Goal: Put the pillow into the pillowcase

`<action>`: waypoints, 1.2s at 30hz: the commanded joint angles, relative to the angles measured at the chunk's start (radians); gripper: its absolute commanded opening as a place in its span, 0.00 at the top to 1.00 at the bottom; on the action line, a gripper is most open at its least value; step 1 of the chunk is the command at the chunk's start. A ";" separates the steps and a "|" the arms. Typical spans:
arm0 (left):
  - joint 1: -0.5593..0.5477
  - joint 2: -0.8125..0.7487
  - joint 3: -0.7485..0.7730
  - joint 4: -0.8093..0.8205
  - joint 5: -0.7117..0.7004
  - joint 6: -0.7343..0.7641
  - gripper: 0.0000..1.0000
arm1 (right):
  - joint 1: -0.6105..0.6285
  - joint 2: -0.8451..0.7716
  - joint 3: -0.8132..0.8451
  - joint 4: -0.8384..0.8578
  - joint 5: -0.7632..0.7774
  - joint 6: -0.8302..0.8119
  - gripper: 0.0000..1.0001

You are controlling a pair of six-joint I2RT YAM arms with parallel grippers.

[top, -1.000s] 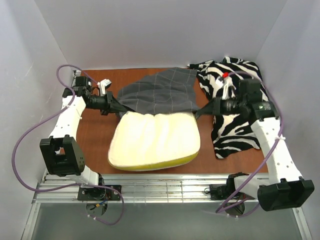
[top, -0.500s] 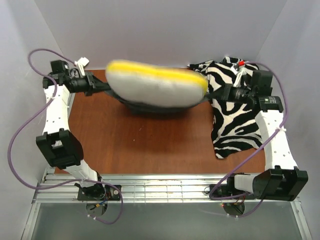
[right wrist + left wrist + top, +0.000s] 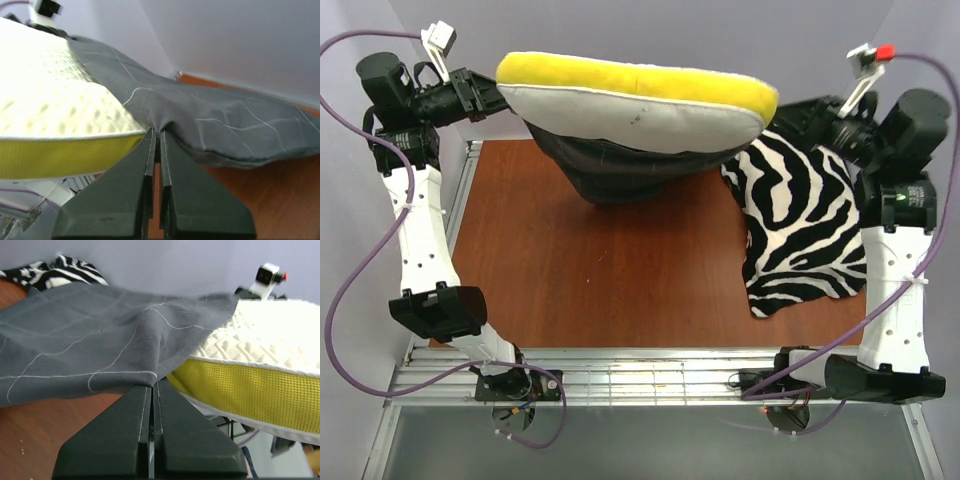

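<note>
Top external: pillow [image 3: 640,112], pillowcase [image 3: 615,172] now raised higher (yellow edge up).

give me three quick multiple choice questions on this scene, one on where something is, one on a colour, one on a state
1. Where does the zebra-striped fabric lie? A on the right side of the table; B on its left side; C folded at its near edge.
2. What colour is the side band of the pillow? A red; B yellow; C blue.
3. How is the left gripper? A wide open; B shut on the edge of the pillowcase; C shut on nothing.

Answers:
1 A, the stripes lie at the right in the overhead view.
2 B, a yellow band runs along the lifted pillow.
3 B, the left wrist view shows the jaws pinching grey cloth.
</note>
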 commanded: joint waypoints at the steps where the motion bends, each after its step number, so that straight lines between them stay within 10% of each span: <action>1: 0.004 0.063 -0.136 -0.189 -0.172 0.117 1.00 | 0.039 -0.012 -0.292 -0.053 0.101 -0.101 0.99; 6: -0.056 0.028 -0.320 -0.579 -0.343 0.485 1.00 | 0.096 -0.032 -0.347 -0.087 -0.015 -0.138 0.99; 12: 0.015 0.130 0.231 -0.345 -0.180 0.260 1.00 | -0.140 0.186 0.227 0.058 0.053 0.152 0.99; 18: 0.036 0.149 -0.005 -0.641 -0.436 0.542 1.00 | -0.073 0.168 -0.018 -0.268 0.167 -0.183 0.99; 22: -0.013 0.059 -0.120 -0.756 -0.357 0.717 1.00 | 0.135 -0.018 -0.372 -0.325 0.123 -0.326 0.99; 25: -0.043 0.077 0.111 -0.799 -0.291 0.682 1.00 | 0.098 0.049 -0.076 -0.274 -0.046 -0.233 0.99; 26: -0.037 0.139 0.207 -0.773 -0.236 0.615 1.00 | 0.065 0.163 0.253 -0.238 -0.034 -0.183 0.99; 29: 0.052 0.170 0.223 -0.424 -0.200 0.313 1.00 | -0.093 0.328 0.448 -0.144 0.145 -0.066 0.99; 33: 0.056 0.120 0.301 -0.535 -0.252 0.540 1.00 | -0.058 0.192 0.054 -0.225 -0.005 -0.230 0.99; 36: 0.057 -0.032 0.165 -0.352 -0.246 0.562 1.00 | -0.053 -0.010 -0.116 0.125 -0.155 -0.009 0.99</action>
